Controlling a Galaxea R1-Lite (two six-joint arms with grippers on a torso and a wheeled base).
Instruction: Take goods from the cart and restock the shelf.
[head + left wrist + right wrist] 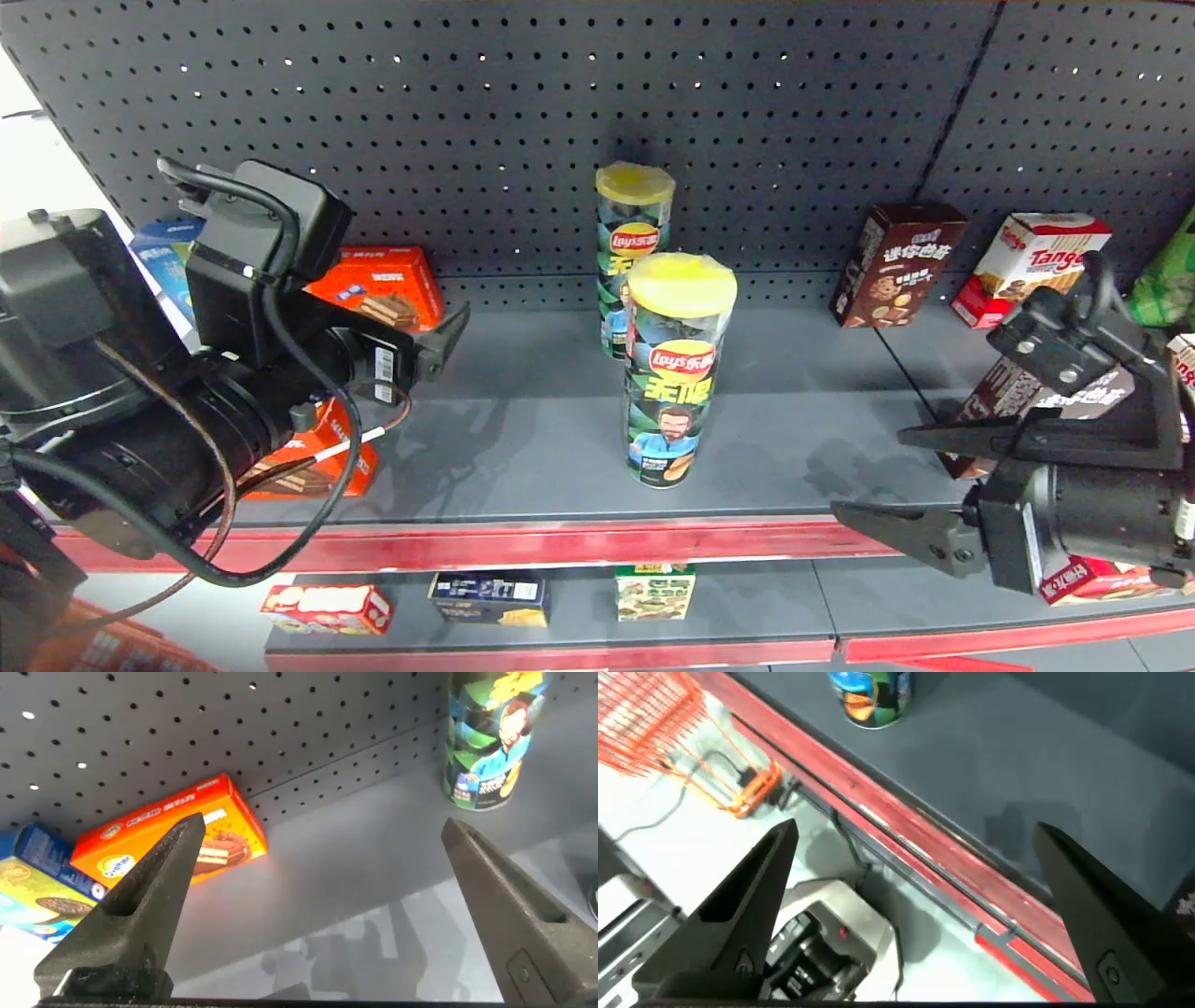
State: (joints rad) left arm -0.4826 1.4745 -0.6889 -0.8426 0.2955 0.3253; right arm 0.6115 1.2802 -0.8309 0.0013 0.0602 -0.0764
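While the front chip can (680, 373) stands mid-shelf (523, 420), the rear can (633, 245) at its 11 o'clock, an orange box (387, 285) lies at 9 o'clock. The left gripper (448, 338) and right gripper (868, 473) have their jaws spread wide, holding nothing.

Matt grey painted metal on shelf (523, 420) and perforated back panel (420, 112); glossy print on near chip can (674, 392), yellow plastic lid (681, 280).
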